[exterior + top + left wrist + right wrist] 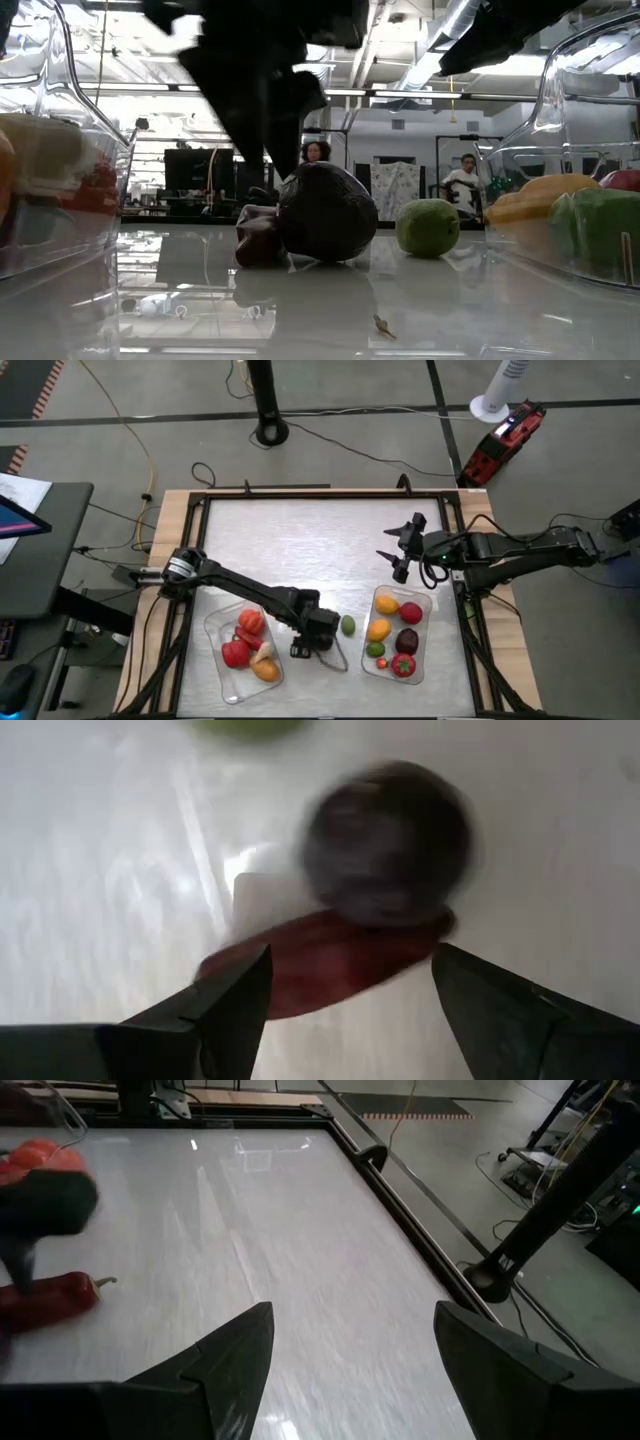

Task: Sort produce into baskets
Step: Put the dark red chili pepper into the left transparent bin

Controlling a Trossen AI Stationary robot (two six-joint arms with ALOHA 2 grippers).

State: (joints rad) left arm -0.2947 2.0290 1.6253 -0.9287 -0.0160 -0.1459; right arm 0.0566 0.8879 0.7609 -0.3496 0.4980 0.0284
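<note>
A dark purple round piece [385, 840] and a dark red chili-like piece [320, 960] lie touching each other on the white table between the two clear trays; both also show in the low view [325, 212] [258, 240]. My left gripper [350, 990] hangs open just above them, pointing down [312, 646]. A green lime [347, 625] lies beside them. The left tray [225, 680] holds red, orange and pale pieces. The right tray [425, 605] holds yellow, orange, red, dark and green pieces. My right gripper [398, 545] is open and empty above the table, beyond the right tray.
A raised dark frame [300, 492] runs around the table top. The far half of the table [300, 540] is bare. In the low view, people [465, 180] show in the room behind the table.
</note>
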